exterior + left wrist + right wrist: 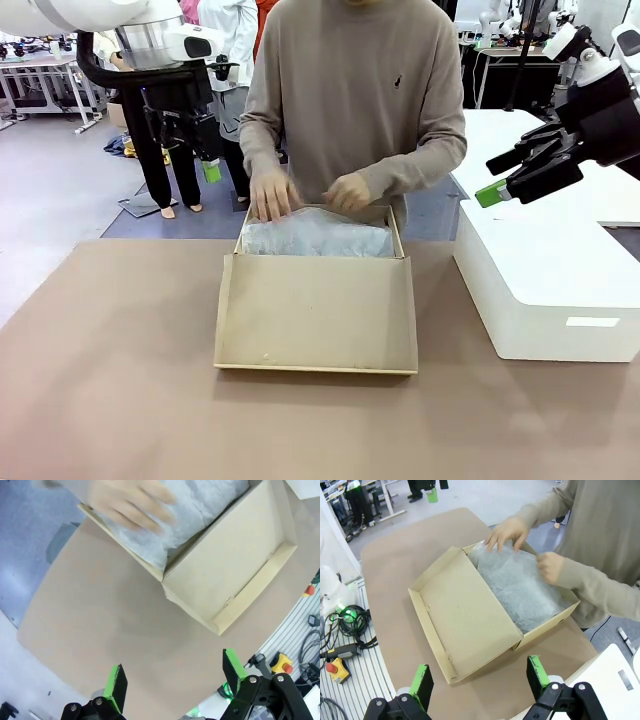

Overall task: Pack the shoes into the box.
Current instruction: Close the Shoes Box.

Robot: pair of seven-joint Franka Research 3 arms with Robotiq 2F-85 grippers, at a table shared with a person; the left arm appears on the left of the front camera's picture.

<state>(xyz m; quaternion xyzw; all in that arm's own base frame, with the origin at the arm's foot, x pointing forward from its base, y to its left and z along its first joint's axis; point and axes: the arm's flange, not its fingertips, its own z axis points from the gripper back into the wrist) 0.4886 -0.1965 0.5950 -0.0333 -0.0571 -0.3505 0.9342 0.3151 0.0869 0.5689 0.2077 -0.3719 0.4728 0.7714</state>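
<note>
While both arms hung above the table point(120, 380), the left gripper point(175, 674) and the right gripper point(479, 672) each held their green-padded fingers spread wide, with nothing between them. The brown, matte table surface carried the box point(315, 310) at the middle of its far edge, its hinged lid folded flat toward the robot's side. White tissue paper point(315, 238) covered the box's interior, so the shoes could not be made out. A person standing at the far edge laid one hand point(270, 195) flat on the tissue and kept the other hand point(350, 192) closed at its rim. A larger white box point(545, 290) stood near the right edge, apart from the cardboard one. Beyond lay grey-blue floor point(60, 190) and further workbenches point(40, 75). A red emergency-stop button point(335, 670) and cables point(345, 625) lay beside the table's near edge.
</note>
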